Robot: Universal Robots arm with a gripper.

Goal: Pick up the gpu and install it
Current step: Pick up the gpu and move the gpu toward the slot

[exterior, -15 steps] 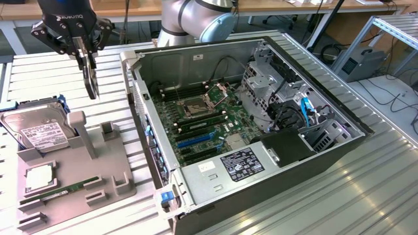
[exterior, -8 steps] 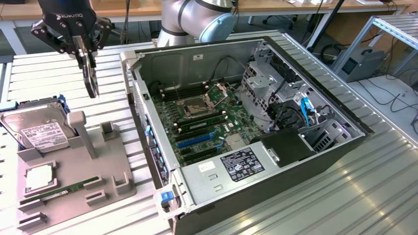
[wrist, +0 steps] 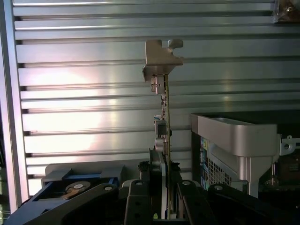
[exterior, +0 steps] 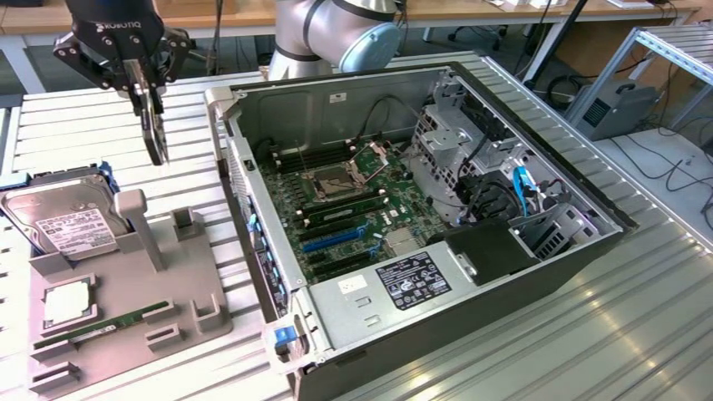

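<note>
Black gripper point(exterior: 136, 83) pinches the thin flat black gpu card point(exterior: 154, 127) between its fingers, on edge above the ribbed metal table point(exterior: 89, 125), beside the open computer case point(exterior: 502, 334).

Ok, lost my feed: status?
Claw shut on gpu. Gpu in air, on edge, beside case. Nothing seen between them.

Bright, even overhead light fills the exterior view, leaving soft shadows inside the computer case point(exterior: 326, 109) and a pale sheen on the slatted table point(exterior: 624, 334). In the wrist view the table's ribs flare into warm glare (almost washed out), the bracket of the gpu point(wrist: 165, 101) gleams, and the gripper point(wrist: 163, 174) lies in deep shadow.
</note>
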